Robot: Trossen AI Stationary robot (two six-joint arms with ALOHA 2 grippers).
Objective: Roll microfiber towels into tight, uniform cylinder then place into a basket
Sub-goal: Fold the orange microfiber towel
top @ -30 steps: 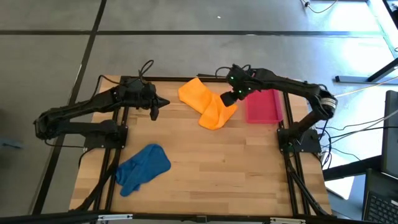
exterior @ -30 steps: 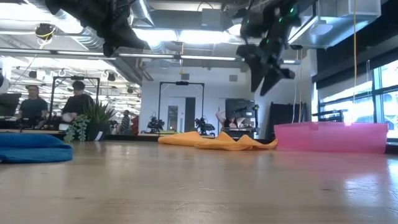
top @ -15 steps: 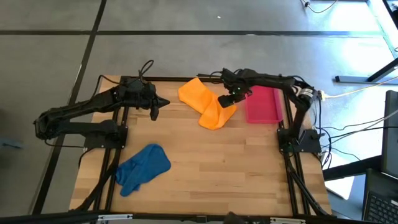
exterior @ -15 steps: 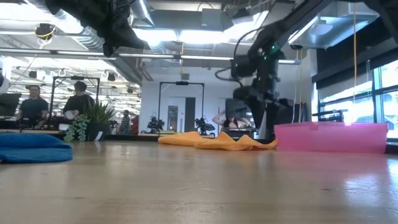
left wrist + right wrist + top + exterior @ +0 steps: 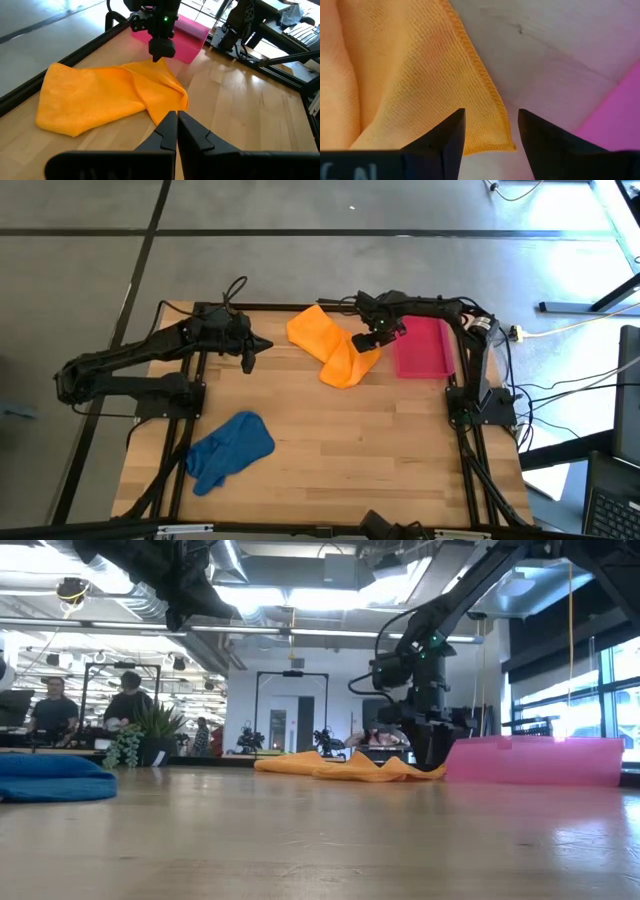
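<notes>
The orange towel [image 5: 325, 345] lies crumpled and flat on the far middle of the table; it also shows in the left wrist view [image 5: 110, 95]. The blue towel [image 5: 230, 450] lies bunched near the front left. The pink basket [image 5: 425, 350] stands at the far right. My right gripper [image 5: 372, 337] is open and low over the orange towel's corner [image 5: 492, 137] beside the basket, with one finger on either side of that corner. My left gripper [image 5: 176, 116] is shut and empty, held above the table to the left of the orange towel. My right gripper points down at the orange towel's hemmed corner [image 5: 492, 137], next to the basket, with its open fingers standing astride it. I cannot tell whether the fingertips touch the cloth. The towel lies on the table.
A potted plant [image 5: 140, 735] and people show in the room behind the table. Dark frame rails [image 5: 195, 380] run along the table's left and right sides. Bare wood [image 5: 360, 440] lies between the two towels and toward the front right.
My right gripper has come down from high above the table to the orange towel's corner beside the basket, shifting slightly toward the table's front. The towels and my left arm have kept still.
</notes>
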